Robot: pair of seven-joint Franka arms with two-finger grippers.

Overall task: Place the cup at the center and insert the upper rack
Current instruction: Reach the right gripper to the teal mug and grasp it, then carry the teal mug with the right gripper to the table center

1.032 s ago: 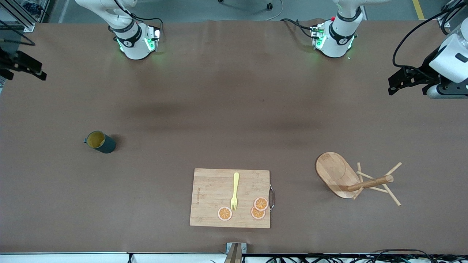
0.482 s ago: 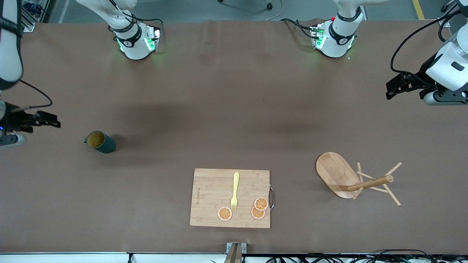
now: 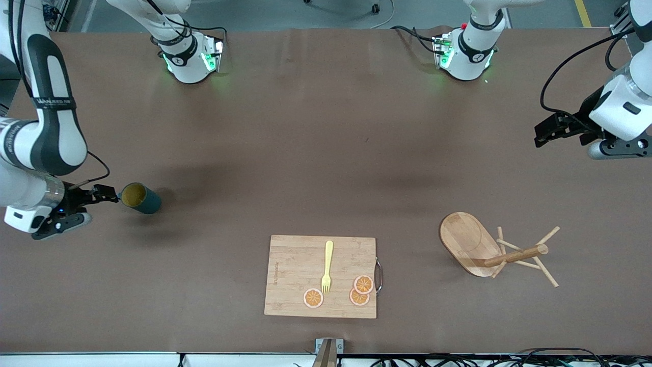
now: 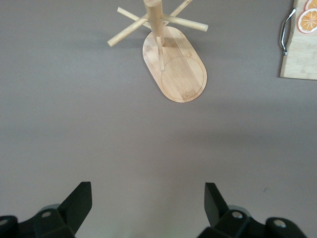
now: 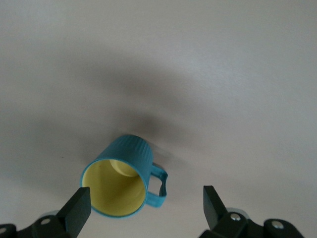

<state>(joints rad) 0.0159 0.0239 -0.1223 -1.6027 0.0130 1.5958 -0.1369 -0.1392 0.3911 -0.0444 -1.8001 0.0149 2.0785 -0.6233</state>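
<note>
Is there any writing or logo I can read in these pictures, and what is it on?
Band of the right arm: a line of white print, too small to read surely.
Cutting board: a faint mark along one edge, too blurred to read.
Base collars of both arms: a small white emblem each, no letters legible.
Cup, upper rack: no writing.

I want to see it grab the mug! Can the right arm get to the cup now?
Probably yes. The right gripper is open well above the cup, and nothing lies between them. The cup stands alone on bare table.
</note>
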